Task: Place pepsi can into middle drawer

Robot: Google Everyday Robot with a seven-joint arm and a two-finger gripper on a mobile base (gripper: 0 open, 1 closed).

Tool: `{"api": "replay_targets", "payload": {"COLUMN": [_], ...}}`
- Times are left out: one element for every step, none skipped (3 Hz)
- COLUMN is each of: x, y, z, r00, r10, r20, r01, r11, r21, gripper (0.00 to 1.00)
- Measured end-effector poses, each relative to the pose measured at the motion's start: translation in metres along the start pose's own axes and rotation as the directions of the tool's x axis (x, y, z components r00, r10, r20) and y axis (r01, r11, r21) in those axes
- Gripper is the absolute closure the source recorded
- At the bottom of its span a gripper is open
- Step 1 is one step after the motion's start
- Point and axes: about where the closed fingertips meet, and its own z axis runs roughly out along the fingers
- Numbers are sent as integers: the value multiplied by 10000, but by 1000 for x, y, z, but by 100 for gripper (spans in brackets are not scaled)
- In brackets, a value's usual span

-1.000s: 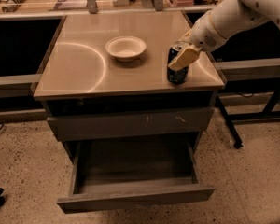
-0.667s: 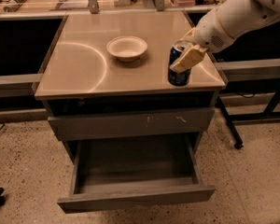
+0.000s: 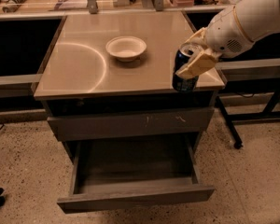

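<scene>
The pepsi can (image 3: pixel 183 80) is dark blue with a silver top. My gripper (image 3: pixel 194 62) is shut on the pepsi can and holds it tilted at the front right corner of the cabinet top (image 3: pixel 84 73), partly past its front edge. The cream fingers (image 3: pixel 196 65) cover the can's upper right side. The arm comes in from the upper right. The middle drawer (image 3: pixel 130 164) is pulled open below, wide and shallow with dark grey inner sides and nothing showing inside it. It lies below and left of the can.
A shallow cream bowl (image 3: pixel 126 47) sits on the cabinet top left of the can. A closed drawer front with pale scratch marks (image 3: pixel 130 123) is above the open drawer. Dark table legs (image 3: pixel 233 134) stand to the right. The floor is speckled.
The gripper has lifted the can off the cabinet top and carried it slightly forward toward the front edge, tilting it. The bowl and drawer have not moved.
</scene>
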Motion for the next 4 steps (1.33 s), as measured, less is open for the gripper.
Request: {"api": "replay_targets", "payload": {"x": [1,5,26,85], "y": [-7,-1,28,87], "z": [7,17,46,105], "r00": [10000,9990,9968,9989], "r10": [5,-402,-765,-446], "r20": [-38,-181,228,121], "r01": [-5,401,769,456], "r11": [10000,9992,9969,9934], "r21": [-4,-90,-164,-1052], "gripper": [100,100,100,100]}}
